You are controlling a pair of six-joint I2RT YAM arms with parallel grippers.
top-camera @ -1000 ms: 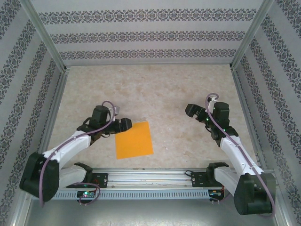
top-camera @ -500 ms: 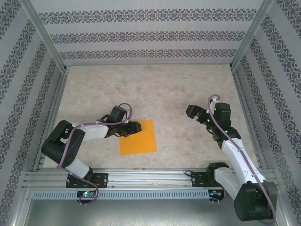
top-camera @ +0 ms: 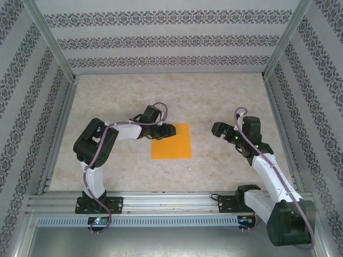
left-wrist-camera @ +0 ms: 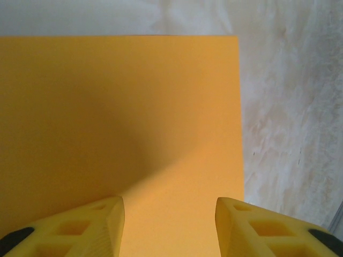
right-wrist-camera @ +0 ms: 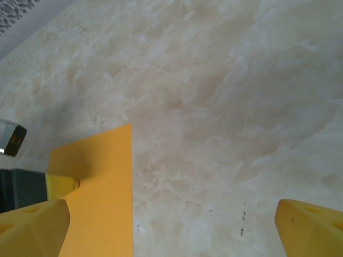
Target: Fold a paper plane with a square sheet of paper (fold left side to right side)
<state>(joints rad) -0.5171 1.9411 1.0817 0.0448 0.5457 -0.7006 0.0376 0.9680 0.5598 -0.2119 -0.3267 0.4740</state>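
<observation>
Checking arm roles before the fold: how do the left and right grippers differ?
Left gripper rests on the square orange paper sheet's far-left corner; right gripper hangs over bare marbled table, apart from it. Left gripper's jaws stand narrower than right gripper's. Both have yellow fingers, open.

The table (top-camera: pixel 225 96), a pale cream marbled surface, carries 1 square sheet of paper (top-camera: pixel 174 144), bright orange, lying flat and unfolded at about the middle, its edges roughly parallel to the table's near edge.
</observation>
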